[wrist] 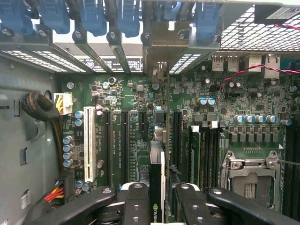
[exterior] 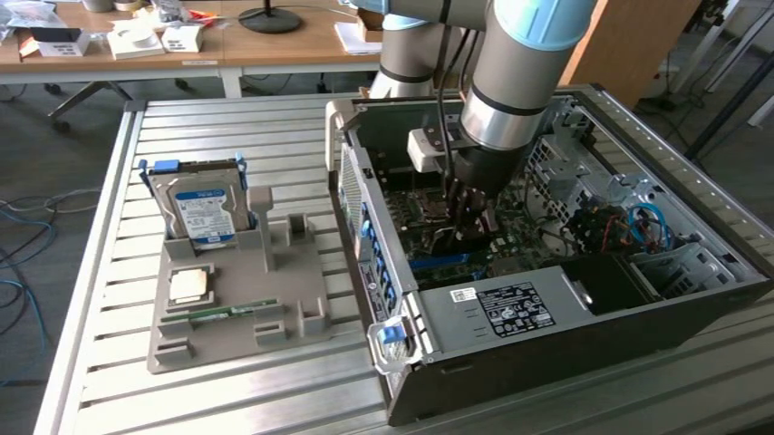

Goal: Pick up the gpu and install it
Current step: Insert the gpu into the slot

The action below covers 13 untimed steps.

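My gripper [exterior: 469,201] reaches down into the open computer case [exterior: 568,335], over the green motherboard [wrist: 122,93]. It is shut on the gpu [wrist: 157,168], which appears edge-on in the wrist view as a thin black card between the two black fingers [wrist: 136,206]. The card runs along a long expansion slot, and its metal bracket [wrist: 161,51] sits at the case's rear slot openings. I cannot tell whether the card's edge is down in the slot. In the exterior view the hand hides most of the card.
A row of blue latch clips [wrist: 93,14] lines the rear slots. The CPU socket [wrist: 248,178] and memory slots lie beside the card. Outside the case, a grey holder [exterior: 242,317] carries a hard drive [exterior: 203,210] and a green memory stick [exterior: 224,313]. The power supply [exterior: 508,308] fills the case's near end.
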Available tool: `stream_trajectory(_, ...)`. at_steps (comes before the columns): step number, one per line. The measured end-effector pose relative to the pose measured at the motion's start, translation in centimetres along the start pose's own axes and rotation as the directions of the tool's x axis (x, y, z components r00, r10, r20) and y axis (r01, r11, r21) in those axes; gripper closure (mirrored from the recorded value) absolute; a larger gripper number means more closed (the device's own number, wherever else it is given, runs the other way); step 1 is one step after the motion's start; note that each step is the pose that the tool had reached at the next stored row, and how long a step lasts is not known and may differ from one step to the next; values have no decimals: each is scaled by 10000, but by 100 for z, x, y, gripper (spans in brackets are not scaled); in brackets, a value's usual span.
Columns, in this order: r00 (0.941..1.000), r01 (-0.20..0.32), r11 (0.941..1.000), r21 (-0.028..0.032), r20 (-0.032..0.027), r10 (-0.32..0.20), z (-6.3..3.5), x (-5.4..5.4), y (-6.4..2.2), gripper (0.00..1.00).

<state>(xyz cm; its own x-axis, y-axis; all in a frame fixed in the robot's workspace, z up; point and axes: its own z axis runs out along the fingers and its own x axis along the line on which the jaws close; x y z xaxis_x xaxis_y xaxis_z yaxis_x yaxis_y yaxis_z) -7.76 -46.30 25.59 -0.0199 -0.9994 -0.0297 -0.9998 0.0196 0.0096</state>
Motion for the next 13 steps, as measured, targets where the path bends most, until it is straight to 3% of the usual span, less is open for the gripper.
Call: stream_trajectory(13, 10000, -2, 10000, 0, -1, 2, 24, 3, 4, 74)
